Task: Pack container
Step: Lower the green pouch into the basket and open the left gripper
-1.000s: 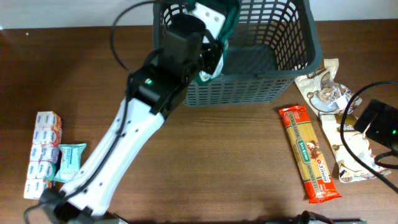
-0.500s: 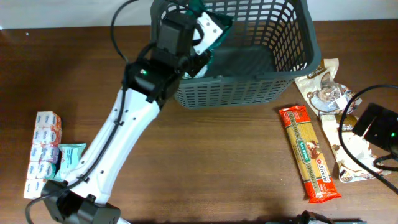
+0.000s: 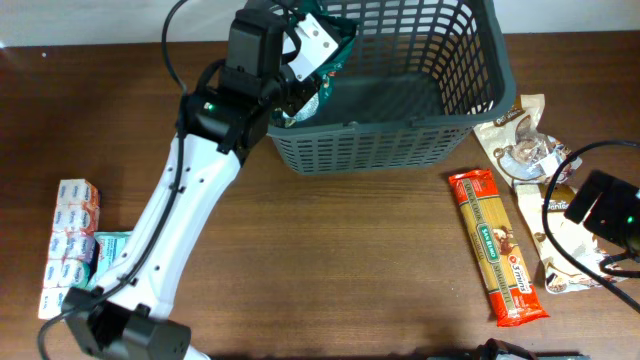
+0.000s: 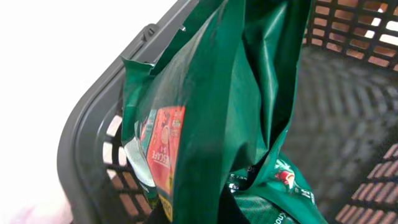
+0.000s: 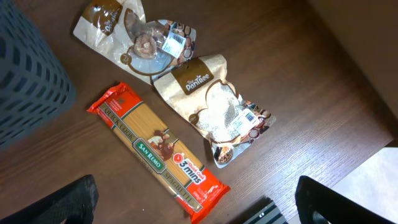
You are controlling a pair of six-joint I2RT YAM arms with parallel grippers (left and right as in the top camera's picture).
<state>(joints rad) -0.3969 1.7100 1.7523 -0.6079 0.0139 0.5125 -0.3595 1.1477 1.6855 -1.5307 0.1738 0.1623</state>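
Left gripper holds one green packet over container.

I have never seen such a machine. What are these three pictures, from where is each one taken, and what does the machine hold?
The machine is a pair of robot arms at a brown table, each with a two-finger gripper. One picture looks down from above; the other two come from cameras on the wrists. The left gripper, on the white arm, holds a green packet inside the grey basket. The right gripper is open and empty, above a spaghetti packet, a pouch with brownish contents and a pouch with white contents. Small packets lie on the table's left side.
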